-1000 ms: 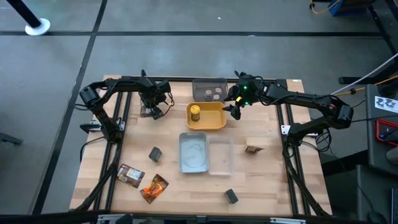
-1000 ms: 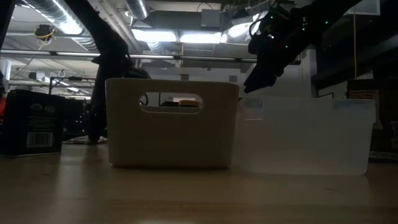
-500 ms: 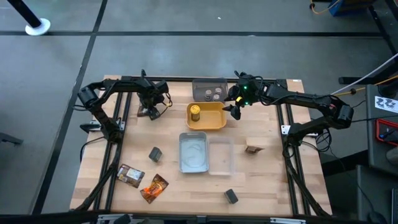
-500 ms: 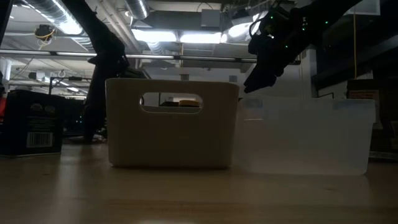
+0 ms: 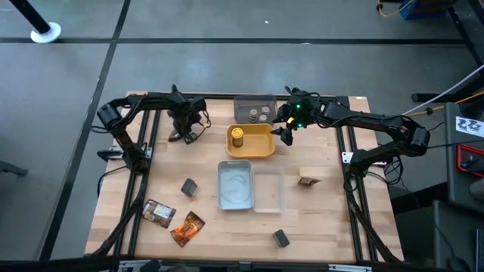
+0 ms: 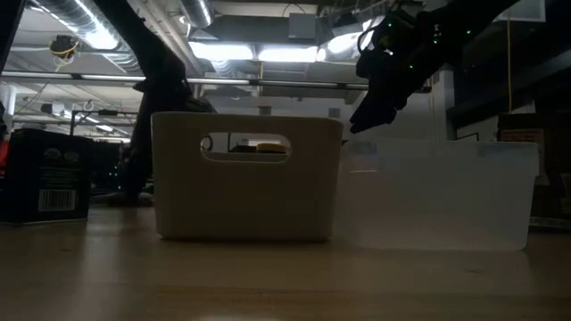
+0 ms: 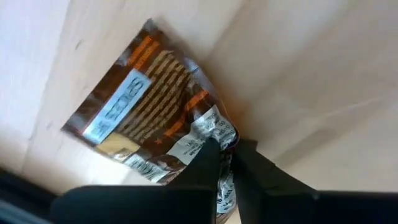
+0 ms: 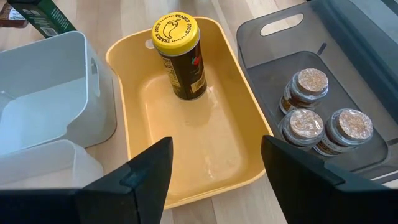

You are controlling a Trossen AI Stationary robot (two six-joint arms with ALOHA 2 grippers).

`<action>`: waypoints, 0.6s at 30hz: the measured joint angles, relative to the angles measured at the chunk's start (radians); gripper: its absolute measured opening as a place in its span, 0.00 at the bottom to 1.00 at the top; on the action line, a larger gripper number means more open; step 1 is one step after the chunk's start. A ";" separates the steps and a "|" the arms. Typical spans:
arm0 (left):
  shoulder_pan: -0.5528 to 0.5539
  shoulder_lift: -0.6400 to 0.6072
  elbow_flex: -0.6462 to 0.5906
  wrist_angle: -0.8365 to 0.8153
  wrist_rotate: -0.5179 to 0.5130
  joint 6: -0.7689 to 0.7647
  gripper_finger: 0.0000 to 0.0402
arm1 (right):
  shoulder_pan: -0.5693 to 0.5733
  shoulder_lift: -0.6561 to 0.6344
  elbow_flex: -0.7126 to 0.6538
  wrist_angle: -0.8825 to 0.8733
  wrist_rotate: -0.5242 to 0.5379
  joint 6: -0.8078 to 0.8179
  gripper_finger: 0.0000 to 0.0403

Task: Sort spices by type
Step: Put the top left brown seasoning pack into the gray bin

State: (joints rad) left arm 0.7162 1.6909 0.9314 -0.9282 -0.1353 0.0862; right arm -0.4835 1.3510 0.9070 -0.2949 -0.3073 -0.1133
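My left gripper has its dark fingers closed tight on the crinkled edge of a brown foil spice packet, glossy, striped in orange and bearing a pale blue label, at the far left part of the pale wooden table. My right gripper hangs with fingers spread wide and holding nothing above the glossy rectangular yellow plastic tray, where a dark jar with a yellow lid stands upright. Beside it, the smoky grey plastic tray with a slot handle holds three small round jars with brown, grainy-looking tops, clustered together. Nearer the table's middle a pale-blue tub sits empty, touching a clear plastic tray. On the bare wood lie a second brown foil packet and a crumpled orange foil packet near the front left corner, one dark grey cube box left of the pale-blue tub, another dark grey cube box towards the front, and a small tan object right of the clear tray.
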 joint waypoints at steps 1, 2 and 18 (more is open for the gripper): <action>0.000 0.000 0.018 -0.013 0.024 0.005 0.03 | 0.000 0.000 0.000 0.000 0.000 0.001 0.61; 0.000 0.000 0.036 -0.025 0.049 0.010 0.02 | 0.000 0.000 0.000 0.000 0.000 0.001 0.61; 0.000 -0.003 0.261 -0.273 0.260 0.109 0.01 | 0.000 0.000 0.000 0.016 0.000 0.000 0.61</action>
State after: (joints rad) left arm 0.7162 1.6881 1.1927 -1.2008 0.1247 0.1948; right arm -0.4835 1.3510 0.9070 -0.2784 -0.3077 -0.1131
